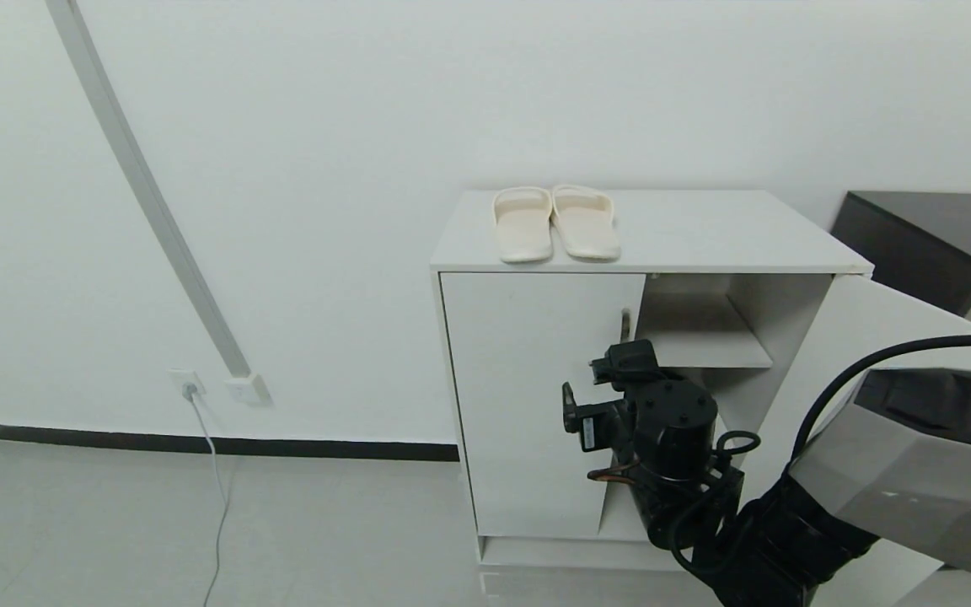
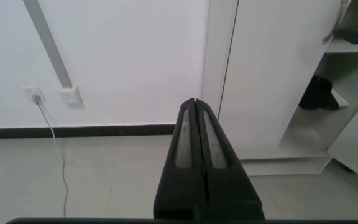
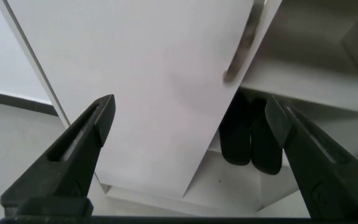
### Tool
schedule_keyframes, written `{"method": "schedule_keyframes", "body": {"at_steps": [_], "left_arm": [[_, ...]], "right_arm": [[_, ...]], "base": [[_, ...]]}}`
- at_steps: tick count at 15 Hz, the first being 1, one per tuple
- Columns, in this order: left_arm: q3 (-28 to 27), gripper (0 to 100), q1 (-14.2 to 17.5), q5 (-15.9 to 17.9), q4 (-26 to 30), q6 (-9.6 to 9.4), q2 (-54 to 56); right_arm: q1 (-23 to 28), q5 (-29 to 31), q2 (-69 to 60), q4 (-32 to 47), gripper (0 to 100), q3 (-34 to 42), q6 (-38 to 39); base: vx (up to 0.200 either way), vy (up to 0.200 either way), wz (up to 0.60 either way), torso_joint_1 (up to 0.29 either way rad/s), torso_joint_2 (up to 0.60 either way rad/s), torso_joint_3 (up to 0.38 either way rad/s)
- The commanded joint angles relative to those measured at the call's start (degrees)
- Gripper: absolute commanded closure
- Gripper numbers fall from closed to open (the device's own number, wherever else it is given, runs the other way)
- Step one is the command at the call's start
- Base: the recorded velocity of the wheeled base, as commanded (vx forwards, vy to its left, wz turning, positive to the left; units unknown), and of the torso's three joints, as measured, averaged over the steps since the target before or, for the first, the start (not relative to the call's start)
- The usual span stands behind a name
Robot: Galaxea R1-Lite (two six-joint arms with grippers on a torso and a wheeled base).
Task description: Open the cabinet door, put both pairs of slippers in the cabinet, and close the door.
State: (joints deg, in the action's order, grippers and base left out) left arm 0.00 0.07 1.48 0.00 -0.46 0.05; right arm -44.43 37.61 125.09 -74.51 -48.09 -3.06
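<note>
Jaws of the right arm (image 1: 678,447) gape wide before the white wooden cabinet (image 1: 671,232)'s closed left door (image 1: 536,405); left-arm jaws are pressed together. Black slippers (image 3: 250,140) sit inside on its bottom shelf, cream foam slippers (image 1: 555,222) on its top.

We record one right arm (image 1: 675,421): black, with a round joint cap ringed by small screws, looped black cables (image 1: 734,443) and a glossy grey angular shell (image 1: 898,480). Left pincer (image 2: 196,109): long black fingers, grey inset pads (image 2: 182,146). Right pincer (image 3: 188,106): black tapered fingers (image 3: 79,149) with slotted sides.
</note>
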Motion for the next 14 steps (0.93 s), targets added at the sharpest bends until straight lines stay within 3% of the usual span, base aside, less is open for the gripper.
{"method": "schedule_keyframes", "body": {"at_steps": [1,10,14], "left_arm": [[0.0,100,0.0,0.0,0.0,0.02,0.0],[0.0,100,0.0,0.0,0.0,0.02,0.0],[0.0,100,0.0,0.0,0.0,-0.06,0.0]], "right_arm": [[0.0,0.0,0.2,0.0,0,0.0,0.0],[0.0,-0.1,0.9,-0.2,0,0.0,0.0],[0.0,-2.5,1.7,-3.7,0,0.0,-2.2]], "base": [[0.000,0.000,0.00,0.207,-0.52,-0.315],[0.000,0.000,0.00,0.229,-0.55,-0.319],[0.000,0.000,0.00,0.064,-0.13,-0.075]]}}
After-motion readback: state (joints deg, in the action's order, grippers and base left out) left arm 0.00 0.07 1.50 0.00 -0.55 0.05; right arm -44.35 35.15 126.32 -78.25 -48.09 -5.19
